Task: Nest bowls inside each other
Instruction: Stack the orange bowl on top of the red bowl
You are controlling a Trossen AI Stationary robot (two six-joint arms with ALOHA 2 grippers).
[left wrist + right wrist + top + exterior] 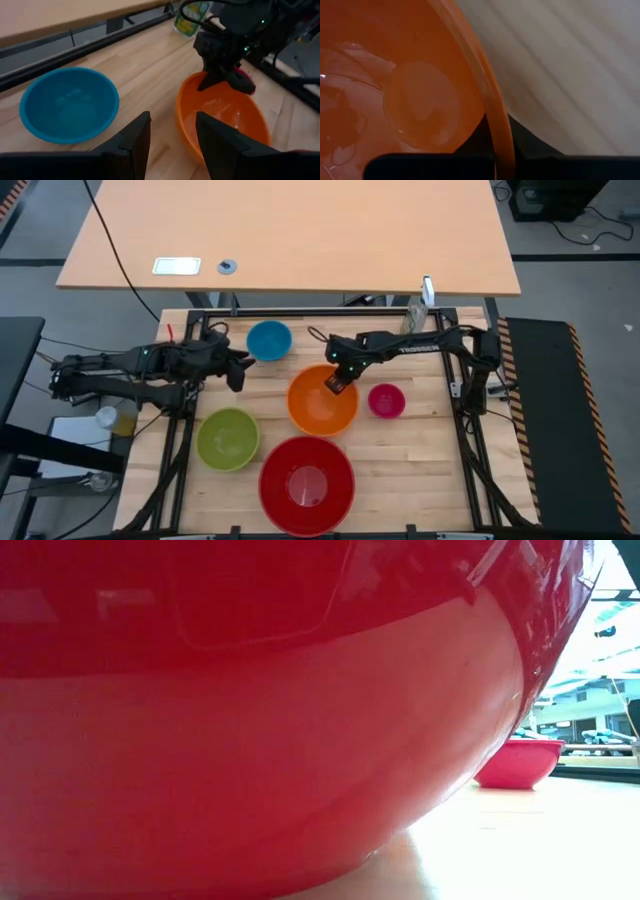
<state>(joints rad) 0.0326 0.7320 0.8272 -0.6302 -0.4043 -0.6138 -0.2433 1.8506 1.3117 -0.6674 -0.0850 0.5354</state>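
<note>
Five bowls stand on the wooden table: a blue bowl [268, 340] at the far side, an orange bowl [322, 405] in the middle, a small magenta bowl [386, 401] to its right, a lime green bowl [228, 439] at the near left and a big red bowl [307, 483] at the near edge. Each rests on its base, apart from the others. My right gripper [337, 384] is down at the orange bowl and shut on its rim. Left of the orange bowl and near the blue bowl [70, 105], my left gripper [238, 370] hangs open above the table, with nothing between its fingers [136, 142]. My right gripper pinches the orange bowl's rim [496, 131] on the bowl's far side. One finger [470, 146] is inside the bowl and the other [530, 145] is outside the wall. The fingers come steeply from above, slanting in from the table's right.
A clear bottle [415, 312] stands at the table's far right corner. Black frame rails [300, 312] run along the table's edges. In the low view the red bowl [250, 720] fills most of the picture, with the magenta bowl [517, 762] behind it.
</note>
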